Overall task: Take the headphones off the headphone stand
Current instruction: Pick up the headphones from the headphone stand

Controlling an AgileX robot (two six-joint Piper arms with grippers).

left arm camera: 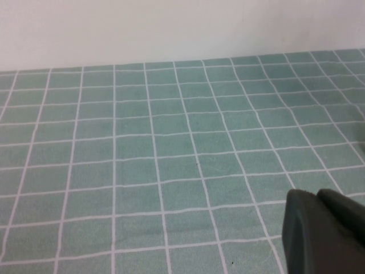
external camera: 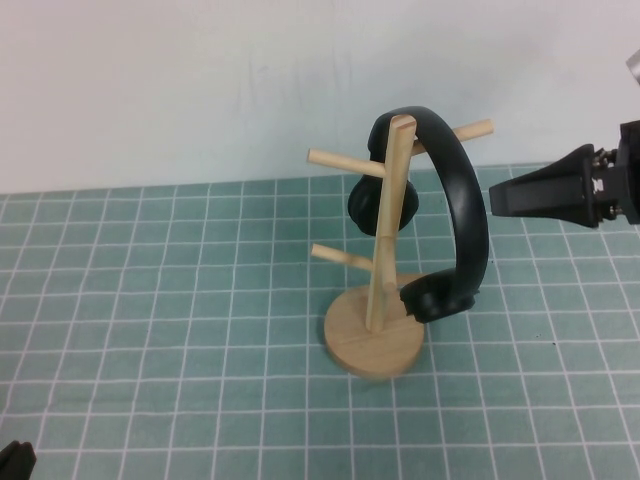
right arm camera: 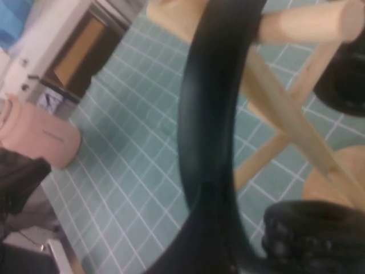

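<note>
We note the matte black over-ear headphones (external camera: 468, 215) hanging by the headband on the light wooden pegged stand (external camera: 385, 250), on the green grid mat (external camera: 150, 300). Right gripper (external camera: 500, 200) hovers just beside the headband, jaws apart, empty. Left gripper (left arm camera: 322, 234) low near the mat; it is shut and empty.

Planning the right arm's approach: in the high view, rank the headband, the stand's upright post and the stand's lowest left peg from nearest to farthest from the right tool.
Measured from the open right tool, at the right edge:
1. Headband of the headphones, just left of it.
2. Upright post of the headphone stand, centre.
3. Lowest left peg, farthest left.

Left tool is parked, near left corner.
</note>
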